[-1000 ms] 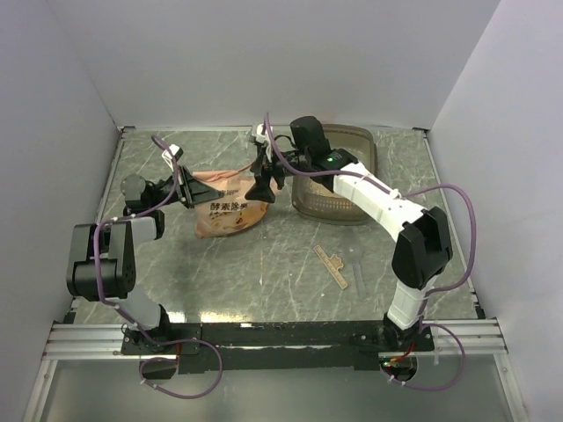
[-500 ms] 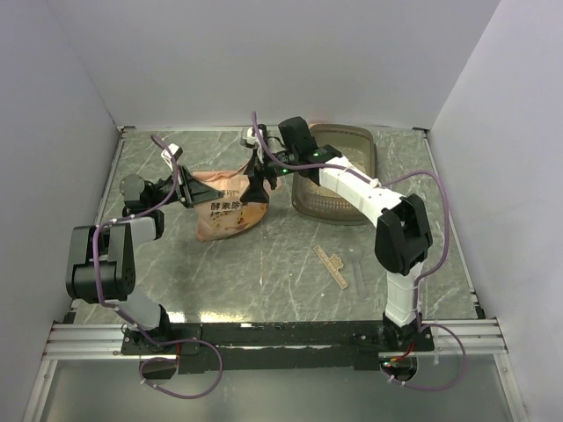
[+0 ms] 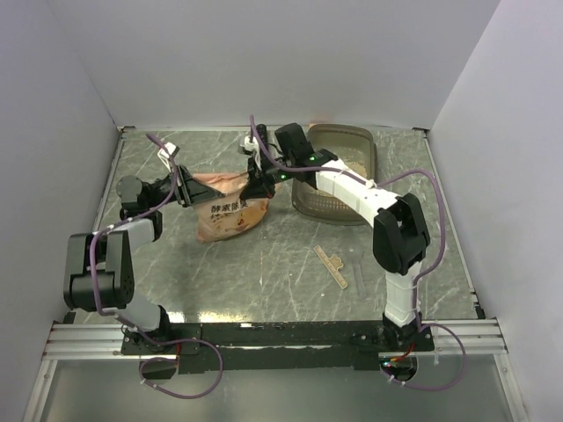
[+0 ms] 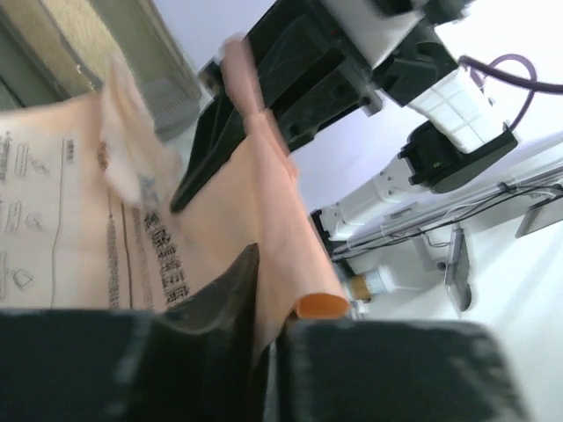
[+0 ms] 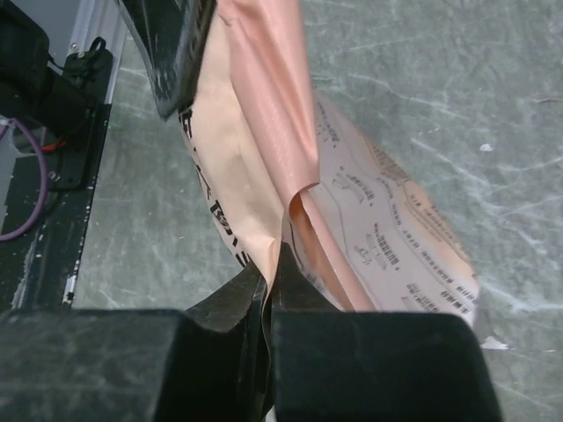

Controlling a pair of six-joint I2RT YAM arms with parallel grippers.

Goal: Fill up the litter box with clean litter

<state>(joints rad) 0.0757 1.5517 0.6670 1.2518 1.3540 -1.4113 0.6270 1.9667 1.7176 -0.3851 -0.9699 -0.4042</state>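
While both arms hold it by its thin upper edge, the orange-pink soft pouch (image 3: 230, 207) printed with dark Chinese text sags on the grey marbled table (image 3: 264, 264) just left of the litter box (image 3: 370, 155), a rectangular tray of smoky grey-brown translucent plastic with rounded corners. The left gripper (image 3: 183, 188) is clenched on the pouch corner farthest from the litter box. The right gripper (image 3: 259, 182) is pinched on the corner nearest it, with its forearm stretched across the tray. Some pale beige granules of clean litter (image 3: 352, 149) seem to lie thinly at the far end of the litter box. The rest is presumably inside the pouch, though its contents cannot be seen.

The weak point is probably the grip itself. Each jaw pair holds only a fold of slippery film, so the load could drag the film free once the pouch leaves the table. If the arms rise unevenly or the mouth tips early, granules would spill on the table left of the litter box. The right forearm also hangs over the tray and could nudge its wall.
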